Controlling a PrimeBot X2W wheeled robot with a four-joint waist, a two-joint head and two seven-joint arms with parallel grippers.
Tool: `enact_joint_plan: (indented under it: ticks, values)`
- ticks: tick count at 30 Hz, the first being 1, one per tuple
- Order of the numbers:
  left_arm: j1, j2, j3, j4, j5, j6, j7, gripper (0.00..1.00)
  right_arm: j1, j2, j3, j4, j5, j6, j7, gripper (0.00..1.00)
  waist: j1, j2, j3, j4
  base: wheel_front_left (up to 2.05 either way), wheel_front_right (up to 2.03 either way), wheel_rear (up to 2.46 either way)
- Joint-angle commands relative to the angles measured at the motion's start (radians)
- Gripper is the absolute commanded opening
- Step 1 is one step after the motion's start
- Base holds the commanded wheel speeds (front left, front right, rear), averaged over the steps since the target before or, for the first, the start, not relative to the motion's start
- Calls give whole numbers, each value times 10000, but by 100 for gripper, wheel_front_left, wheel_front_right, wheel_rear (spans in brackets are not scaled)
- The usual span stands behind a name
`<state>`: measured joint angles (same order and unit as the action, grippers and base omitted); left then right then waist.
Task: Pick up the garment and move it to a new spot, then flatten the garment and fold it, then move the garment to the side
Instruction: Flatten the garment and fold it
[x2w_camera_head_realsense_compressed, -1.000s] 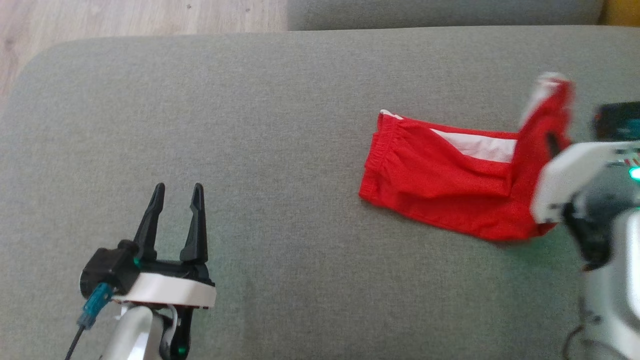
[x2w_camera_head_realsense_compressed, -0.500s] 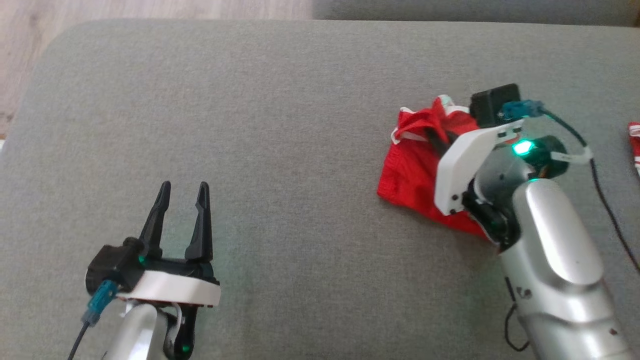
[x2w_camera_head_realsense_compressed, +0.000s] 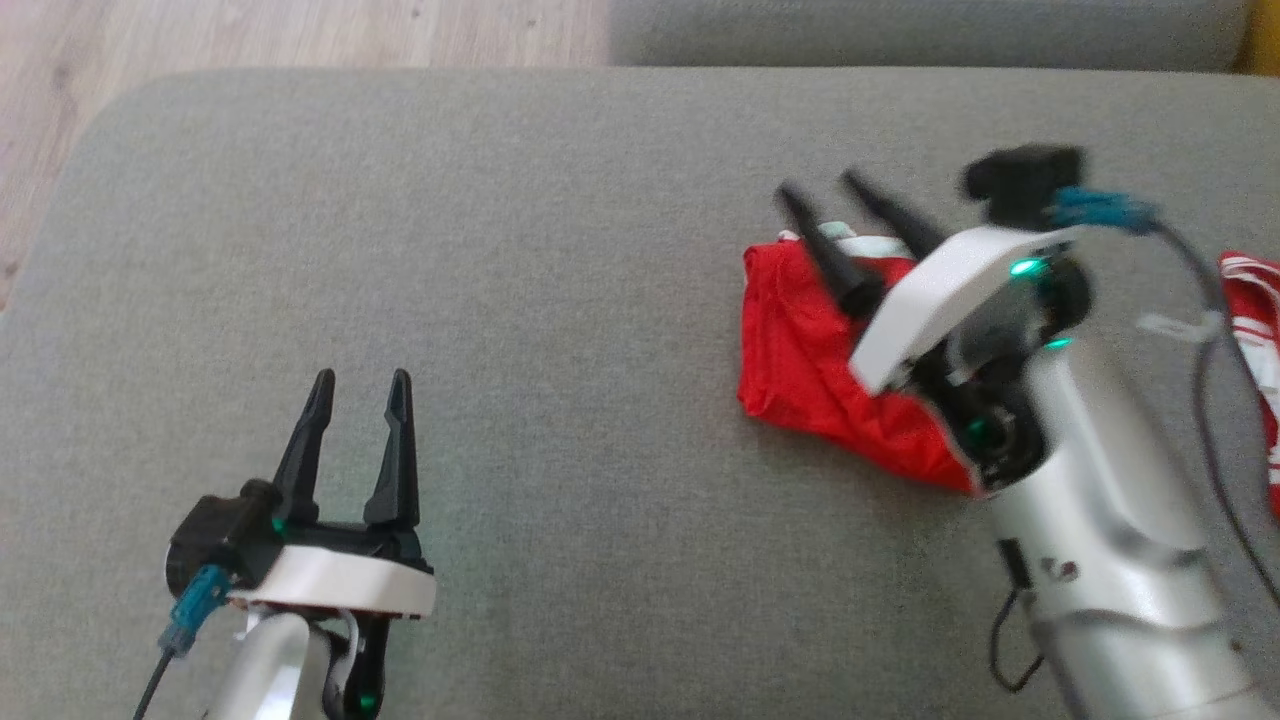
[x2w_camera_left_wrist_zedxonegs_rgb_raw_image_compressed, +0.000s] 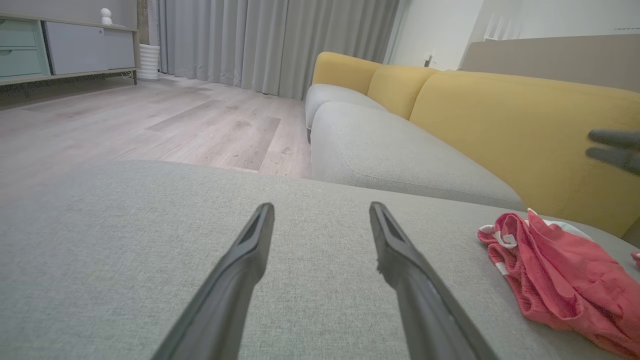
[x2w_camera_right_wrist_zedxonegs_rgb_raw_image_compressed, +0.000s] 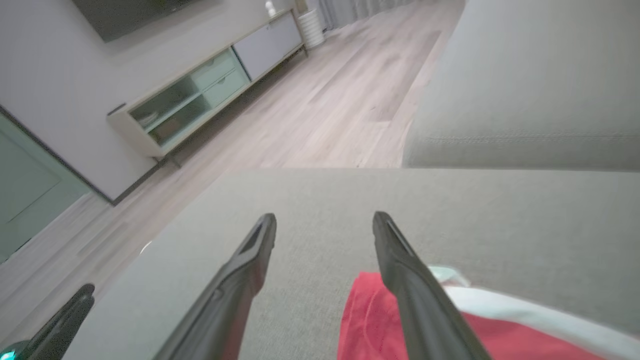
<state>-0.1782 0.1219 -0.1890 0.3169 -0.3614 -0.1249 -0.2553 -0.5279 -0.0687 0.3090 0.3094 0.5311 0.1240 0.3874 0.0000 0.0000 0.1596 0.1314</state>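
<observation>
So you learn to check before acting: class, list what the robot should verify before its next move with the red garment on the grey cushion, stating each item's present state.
1. Right gripper open, holding nothing: ok.
2. Left gripper open, apart from the red garment: ok.
3. Garment rests on the grey cushion, away from its near edge: ok.
4. Garment flat and tidy: not ok, rumpled in the left wrist view.
5. Garment apart from the red-and-white cloth: cannot tell, the right arm hides the gap.

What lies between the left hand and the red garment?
Only bare grey cushion separates the left hand from the red garment, as the head view shows.
</observation>
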Motion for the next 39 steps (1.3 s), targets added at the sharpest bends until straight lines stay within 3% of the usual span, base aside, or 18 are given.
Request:
enact_joint_plan:
  ticks: [1,9,13,18,20,29,34,39]
  values:
    - [-103,170,429,-279,-52,-49,-64,100,-379,182,-259,-718,-292,67,-349,100,0,0,-194,-148,0,0,0]
    - [285,188,585,-458,38,-15,-65,100,1962,-678,-2337,-1453,-2621,67,-1147,100,0,0,-521,-373,0,0,0]
    - [352,241,694,-558,46,-17,-65,100,2813,-490,-2875,-1124,-3509,67,-2003,100,0,0,-504,-420,0,0,0]
    - [368,180,656,-637,103,-4,-65,100,2949,-73,-2796,-136,-4380,67,-2876,100,0,0,-441,-351,0,0,0]
    - [332,180,633,-629,91,-8,-65,100,2685,15,-2588,214,-4499,67,-3012,1,0,0,-382,-306,0,0,0]
    - [212,180,553,-617,84,-16,-65,100,1544,174,-1105,1795,-4711,67,-3111,0,0,0,-249,-83,0,0,0]
    - [241,177,571,-562,62,-18,-65,100,1223,181,1082,2501,-3612,67,-2783,0,0,0,-260,-17,0,0,0]
    - [248,163,603,-526,36,-19,-65,100,1235,183,3409,2074,-1426,67,-2399,0,0,0,-301,-44,0,0,0]
